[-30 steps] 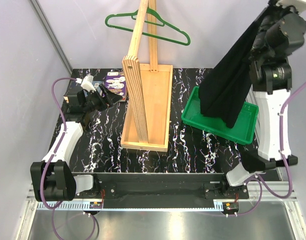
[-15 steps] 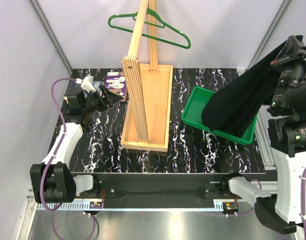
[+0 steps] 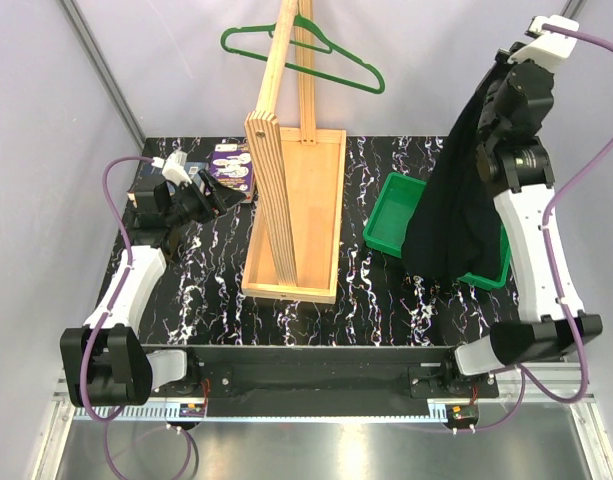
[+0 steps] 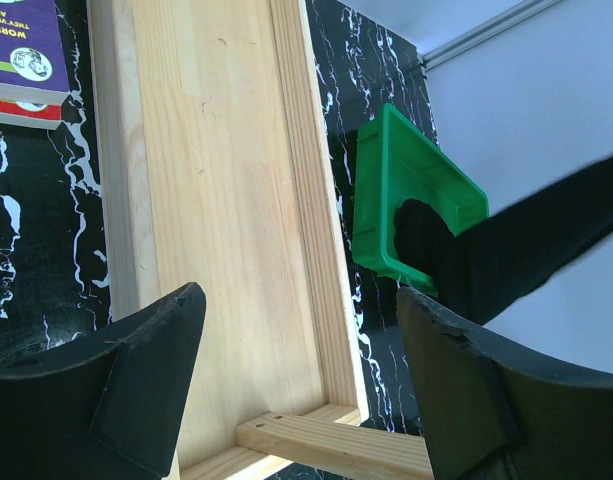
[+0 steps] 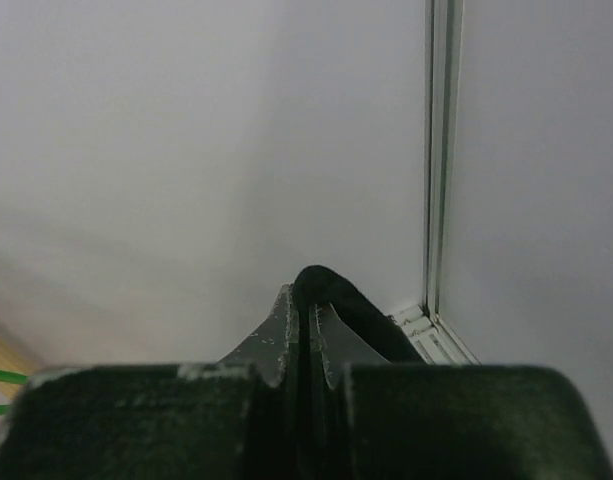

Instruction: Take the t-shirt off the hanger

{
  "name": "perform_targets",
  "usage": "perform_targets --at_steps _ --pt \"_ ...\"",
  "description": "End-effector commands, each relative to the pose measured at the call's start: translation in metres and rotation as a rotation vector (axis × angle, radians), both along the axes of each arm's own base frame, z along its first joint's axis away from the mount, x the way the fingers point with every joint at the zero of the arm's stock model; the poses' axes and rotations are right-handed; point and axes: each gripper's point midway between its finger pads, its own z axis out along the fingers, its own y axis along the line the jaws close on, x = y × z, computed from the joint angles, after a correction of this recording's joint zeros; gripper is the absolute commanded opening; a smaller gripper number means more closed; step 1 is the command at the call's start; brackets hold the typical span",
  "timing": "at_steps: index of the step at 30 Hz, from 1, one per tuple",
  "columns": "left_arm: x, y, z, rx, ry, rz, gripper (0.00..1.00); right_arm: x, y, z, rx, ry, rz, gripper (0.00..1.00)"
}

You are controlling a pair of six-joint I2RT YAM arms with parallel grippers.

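The black t-shirt hangs in a long fold from my right gripper, raised high at the right; its lower end drapes over the green tray. In the right wrist view the right gripper is shut on a fold of the t-shirt. The green hanger hangs bare on the tall wooden stand, well apart from the shirt. My left gripper is low at the left, open and holding nothing. In the left wrist view the left gripper frames the stand's base, with the t-shirt beyond.
A purple book lies at the back left, next to my left gripper, and shows as the purple book in the left wrist view. The stand's wooden base fills the table's middle. Grey walls close in at the left, back and right.
My right arm came down with the t-shirt and moved a little sideways; the shirt now hangs straighter over the tray's near end. The hanger has shifted slightly. The left arm has not moved.
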Motion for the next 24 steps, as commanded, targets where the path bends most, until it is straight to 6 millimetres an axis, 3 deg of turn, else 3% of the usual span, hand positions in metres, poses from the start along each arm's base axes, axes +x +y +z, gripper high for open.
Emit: perform_targets --at_steps 1,5,6,8,9,11,12,13,14,15,17,18,19,20,22,23,24 --pt "0.0 -0.002 0.02 0.005 -0.09 -0.02 0.81 -0.015 -0.03 0.034 0.05 -0.107 -0.054 0.0" --pt "0.001 -0.002 0.019 0.003 -0.086 -0.018 0.81 -0.016 -0.032 0.01 0.124 -0.072 -0.037 0.0" --pt "0.001 -0.002 0.019 0.002 -0.084 -0.021 0.81 -0.014 -0.031 -0.008 0.146 -0.026 -0.037 0.0" --pt "0.0 -0.003 0.02 -0.001 -0.085 -0.024 0.81 -0.024 -0.028 -0.02 0.21 -0.008 -0.027 0.0" --pt "0.0 -0.003 0.02 -0.001 -0.088 -0.024 0.81 -0.023 -0.026 -0.049 0.232 0.063 -0.025 0.0" --pt "-0.002 -0.003 0.023 -0.002 -0.097 -0.022 0.81 -0.038 -0.02 -0.064 0.31 0.077 0.003 0.0" --pt "-0.002 -0.003 0.024 -0.002 -0.101 -0.024 0.81 -0.039 -0.018 -0.097 0.324 0.155 0.002 0.0" --pt "-0.002 -0.003 0.023 -0.005 -0.099 -0.02 0.81 -0.05 -0.015 -0.104 0.346 0.162 0.013 0.0" --pt "-0.003 -0.004 0.025 -0.007 -0.104 -0.027 0.81 -0.055 -0.011 -0.122 0.383 0.203 0.024 0.0" --pt "-0.003 -0.004 0.026 -0.009 -0.106 -0.026 0.81 -0.058 -0.009 -0.153 0.397 0.274 0.018 0.0" --pt "-0.004 -0.005 0.027 -0.015 -0.109 -0.031 0.81 -0.074 0.0 -0.181 0.469 0.331 0.039 0.0" --pt "-0.005 -0.006 0.028 -0.019 -0.111 -0.033 0.81 -0.079 0.005 -0.218 0.494 0.411 0.043 0.0" --pt "-0.006 -0.006 0.03 -0.019 -0.117 -0.033 0.81 -0.086 0.015 -0.231 0.549 0.431 0.079 0.0" --pt "-0.006 -0.006 0.031 -0.02 -0.121 -0.033 0.81 -0.095 0.018 -0.272 0.577 0.52 0.064 0.0" --pt "-0.007 -0.006 0.033 -0.02 -0.13 -0.033 0.81 -0.106 0.025 -0.307 0.637 0.583 0.064 0.0" --pt "-0.008 -0.006 0.034 -0.019 -0.131 -0.033 0.81 -0.115 0.027 -0.34 0.662 0.65 0.043 0.0" --pt "-0.008 -0.006 0.034 -0.019 -0.133 -0.033 0.81 -0.117 0.03 -0.355 0.683 0.68 0.039 0.0"
